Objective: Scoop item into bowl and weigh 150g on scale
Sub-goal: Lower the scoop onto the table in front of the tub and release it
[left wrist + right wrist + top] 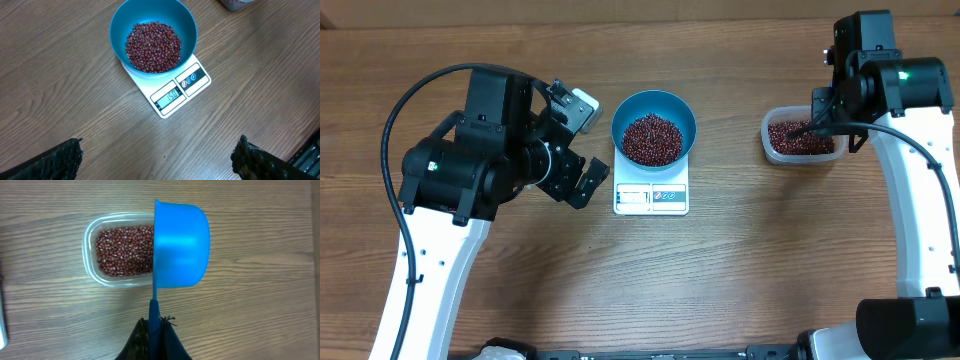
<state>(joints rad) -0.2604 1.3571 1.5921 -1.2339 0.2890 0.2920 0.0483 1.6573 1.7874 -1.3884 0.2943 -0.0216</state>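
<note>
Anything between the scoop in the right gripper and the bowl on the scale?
Nothing visible. The right gripper holds the scoop over the tub. From there to the bowl on the scale there is only bare table. The open left gripper sits on the bowl's far side, off that line.

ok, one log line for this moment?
left gripper open, empty | right gripper shut on scoop at tub | bowl with beans on scale
</note>
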